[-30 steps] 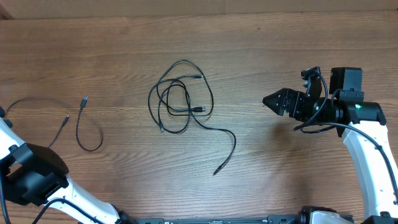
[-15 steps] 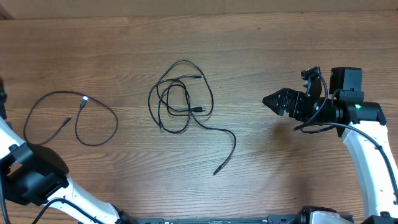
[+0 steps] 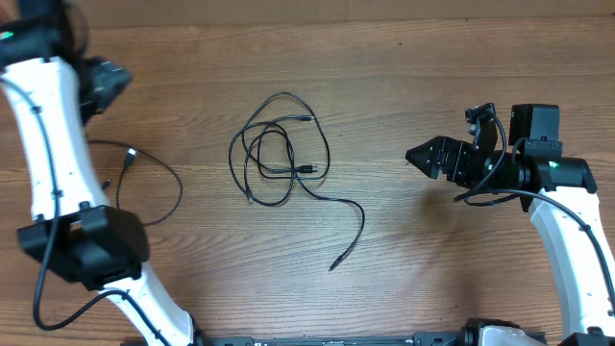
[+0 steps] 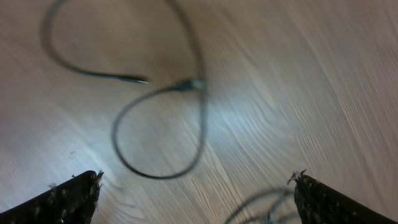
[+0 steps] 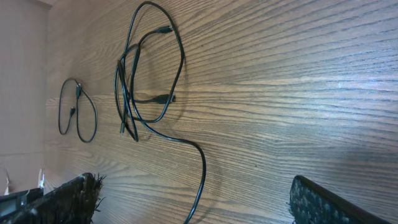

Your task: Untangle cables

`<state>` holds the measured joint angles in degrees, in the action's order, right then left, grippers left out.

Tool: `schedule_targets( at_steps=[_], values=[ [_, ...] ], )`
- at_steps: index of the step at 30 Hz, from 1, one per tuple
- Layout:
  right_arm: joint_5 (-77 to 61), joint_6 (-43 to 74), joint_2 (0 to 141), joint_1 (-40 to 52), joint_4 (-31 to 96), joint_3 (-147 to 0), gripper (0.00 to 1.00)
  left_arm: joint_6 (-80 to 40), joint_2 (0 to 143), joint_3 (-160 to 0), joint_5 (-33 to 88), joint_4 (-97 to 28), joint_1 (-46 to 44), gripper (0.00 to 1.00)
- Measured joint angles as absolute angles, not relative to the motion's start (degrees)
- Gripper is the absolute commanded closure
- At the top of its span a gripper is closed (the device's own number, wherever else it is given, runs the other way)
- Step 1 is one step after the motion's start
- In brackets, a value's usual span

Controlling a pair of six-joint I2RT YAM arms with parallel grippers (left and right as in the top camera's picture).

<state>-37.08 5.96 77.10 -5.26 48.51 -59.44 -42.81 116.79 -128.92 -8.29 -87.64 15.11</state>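
Observation:
A tangle of thin black cables (image 3: 279, 149) lies mid-table, its loops overlapping, and one tail runs out to a plug end (image 3: 332, 266) at the front right. A separate black cable (image 3: 179, 188) lies in a loop to the left, partly hidden under my left arm. My left gripper (image 3: 120, 79) is at the far left, open and empty. In the blurred left wrist view that separate cable (image 4: 161, 134) lies ahead of the open left gripper (image 4: 197, 179). My right gripper (image 3: 415, 154) hangs open to the right of the tangle (image 5: 149, 68), with the tail (image 5: 200, 168) to the left of its fingertips (image 5: 87, 190).
The wooden table (image 3: 432, 77) carries only the cables. My left arm (image 3: 48, 144) stretches from the front left corner to the far left. My right arm (image 3: 567, 211) stands at the right edge.
My left arm has swung into view up the left side, and now covers part of the left cable, which lay in the same loop just before. The right arm and the tangle are unchanged.

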Motion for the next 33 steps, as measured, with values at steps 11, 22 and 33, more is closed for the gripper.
schedule_targets(
  at_steps=[11, 22, 33],
  values=[
    [-37.08, 5.98, 77.10, -5.26, 48.64, -59.44, 0.03, -38.74, 117.86, -128.95, -8.14, -86.28, -7.81, 0.00],
    [-37.06, 5.96, 77.10, -5.26, 49.71, -59.44, 0.03, -33.10, 129.62, -128.66, -8.05, -87.79, -24.86, 0.00],
    [-37.06, 5.96, 77.10, -5.26, 49.78, -59.44, 0.02, -31.07, 129.69, -128.62, -8.10, -93.38, -28.51, 0.01]
  ],
)
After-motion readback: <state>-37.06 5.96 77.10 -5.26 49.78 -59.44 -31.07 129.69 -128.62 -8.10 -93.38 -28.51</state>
